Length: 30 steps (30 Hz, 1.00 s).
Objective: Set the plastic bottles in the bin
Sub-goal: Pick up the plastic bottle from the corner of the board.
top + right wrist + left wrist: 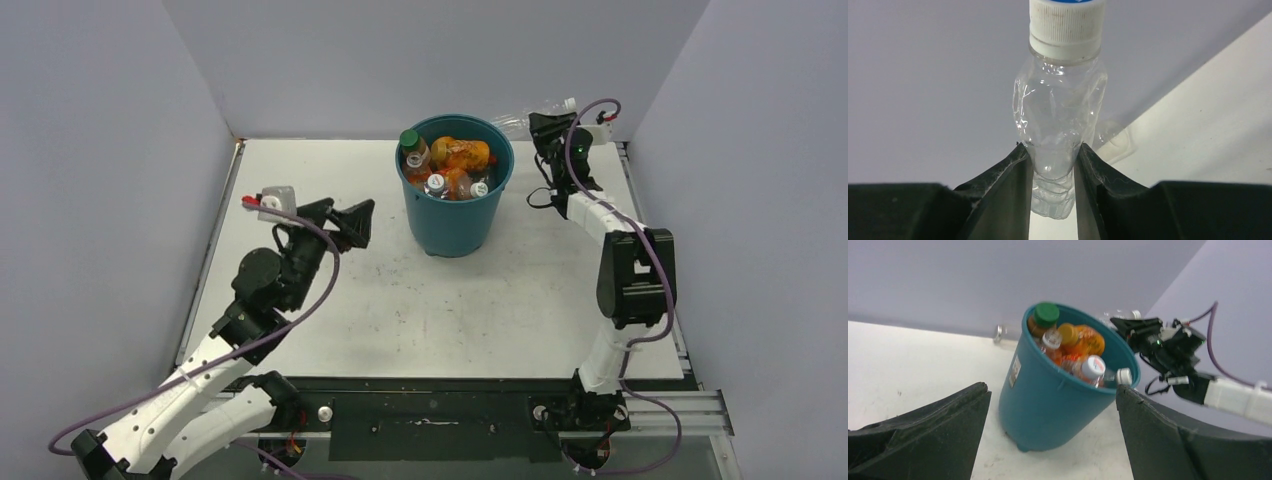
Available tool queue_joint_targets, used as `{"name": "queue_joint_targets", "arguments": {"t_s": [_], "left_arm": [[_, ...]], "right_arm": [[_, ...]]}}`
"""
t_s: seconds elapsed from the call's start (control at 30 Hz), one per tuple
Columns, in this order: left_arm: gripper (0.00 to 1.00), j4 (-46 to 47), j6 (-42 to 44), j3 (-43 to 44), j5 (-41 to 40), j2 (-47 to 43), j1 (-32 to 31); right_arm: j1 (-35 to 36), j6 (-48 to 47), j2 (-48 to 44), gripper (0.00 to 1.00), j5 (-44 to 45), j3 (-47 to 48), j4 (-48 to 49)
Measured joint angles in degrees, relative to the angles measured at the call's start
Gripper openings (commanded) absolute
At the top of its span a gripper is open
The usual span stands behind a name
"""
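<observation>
The bin [450, 225] stands on the table [400, 310] toward the back wall [400, 60], about midway between the side walls, with bare tabletop all round its foot and a wide stretch of it in front. The left gripper [366, 226] hovers left of the bin, apart from it, its fingers spread wide and holding nothing, pointing at the bin's side. The right gripper [1052, 152] is up at the far right, near the back wall and just right of the bin's rim, its two fingers pinching one clear bottle [1060, 110] by the lower body. That bottle has a white cap [1068, 25] and lies in the air, off the table and outside the bin. Inside the bin the bottles [1073, 347] are heaped nearly to the rim. Five caps can be counted there: one green [1047, 314], one orange on a larger orange-labelled jug [1087, 340], and three white; any lower down are hidden. From the left wrist a small clear, shiny thing [998, 332] lies on the table by the back wall behind the bin, perhaps another bottle, but it is too small to tell.
</observation>
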Motion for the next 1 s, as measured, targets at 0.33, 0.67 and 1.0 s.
{"name": "queue_joint_targets", "arguments": {"t_s": [0.33,0.67,1.0], "left_arm": [[0.96,-16.15,-8.39,24.85,8.41,18.14,7.21],[0.78,-35.89,-7.8,41.86,15.1,35.6,8.96],[0.76,-42.38,-7.3,45.42,14.32,43.17,9.09]], "right_arm": [[3.26,-18.45,-17.09,0.05,8.33,-4.52,-9.57],[6.84,-29.22,-31.08,0.05,14.43,-5.18,-15.67],[6.84,-32.15,-33.97,0.05,15.32,-8.61,-19.67]]}}
